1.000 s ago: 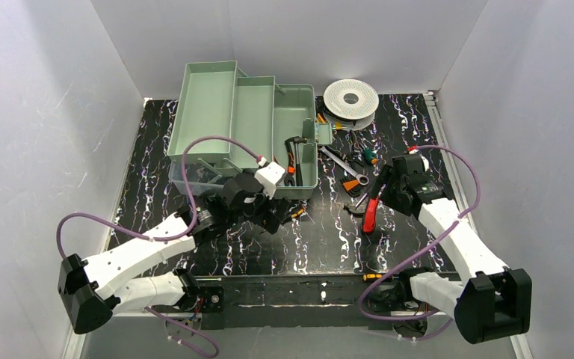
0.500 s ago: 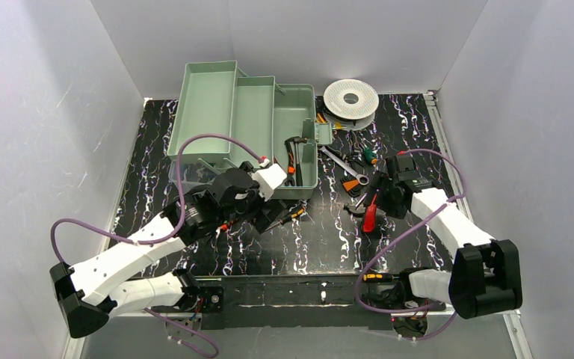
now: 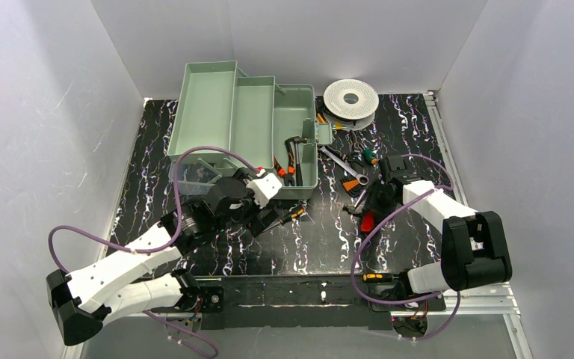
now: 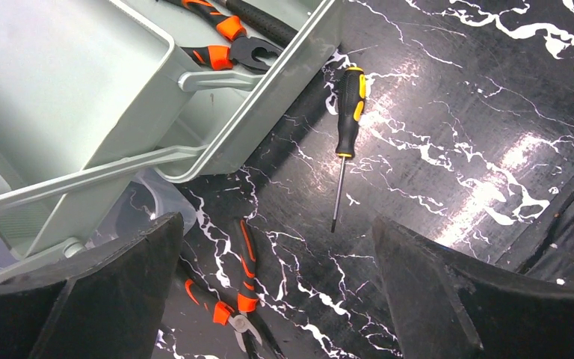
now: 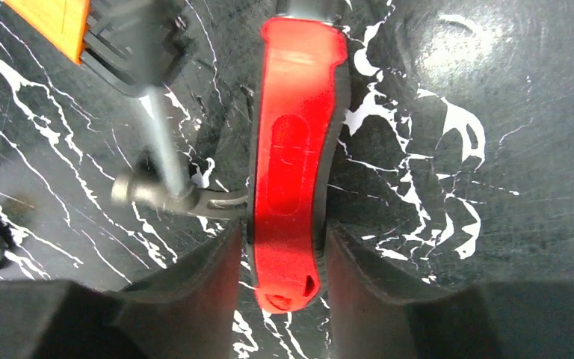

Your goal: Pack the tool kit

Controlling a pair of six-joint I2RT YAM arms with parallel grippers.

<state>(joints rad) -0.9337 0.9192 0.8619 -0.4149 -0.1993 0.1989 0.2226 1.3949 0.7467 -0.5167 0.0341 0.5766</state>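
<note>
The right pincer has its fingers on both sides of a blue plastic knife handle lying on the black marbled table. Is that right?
Not blue: red. The right wrist view shows the right pincer with its fingers on both sides of a red plastic knife handle lying on the black marbled table.

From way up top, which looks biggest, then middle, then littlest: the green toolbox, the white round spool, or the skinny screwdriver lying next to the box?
Top view, largest to smallest:
1. green toolbox, biggest by far
2. white spool, in the middle
3. screwdriver, littlest, just a thin stick by the box's near corner
</note>
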